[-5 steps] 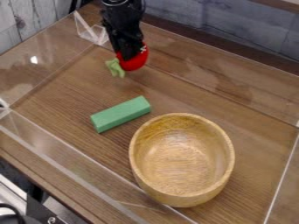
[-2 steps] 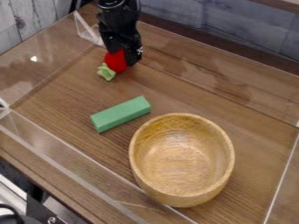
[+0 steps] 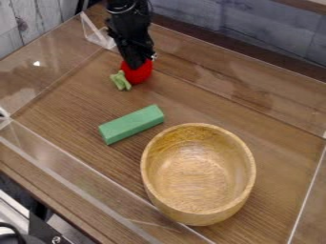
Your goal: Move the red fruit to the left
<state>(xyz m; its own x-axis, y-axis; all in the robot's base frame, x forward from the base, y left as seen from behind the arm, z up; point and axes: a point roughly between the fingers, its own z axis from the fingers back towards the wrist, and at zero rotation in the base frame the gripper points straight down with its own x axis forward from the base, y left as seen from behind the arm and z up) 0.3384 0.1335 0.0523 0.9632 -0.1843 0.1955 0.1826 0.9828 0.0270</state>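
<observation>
The red fruit (image 3: 137, 70) lies on the wooden table at the back left, its green leafy end (image 3: 120, 81) pointing to the front left. My black gripper (image 3: 135, 61) comes straight down onto it. The fingers stand together on the upper part of the fruit, shut on it, and they hide its top. The fruit's lower half shows below the fingertips and looks to be touching the table.
A green rectangular block (image 3: 132, 124) lies in front of the fruit near the middle. A large wooden bowl (image 3: 166, 145) stands at the front right. Clear plastic walls (image 3: 76, 181) ring the table.
The gripper let the fruit go further left and opened. It has since closed on the fruit again, and the fruit sits slightly to the right of where it lay a moment ago.
</observation>
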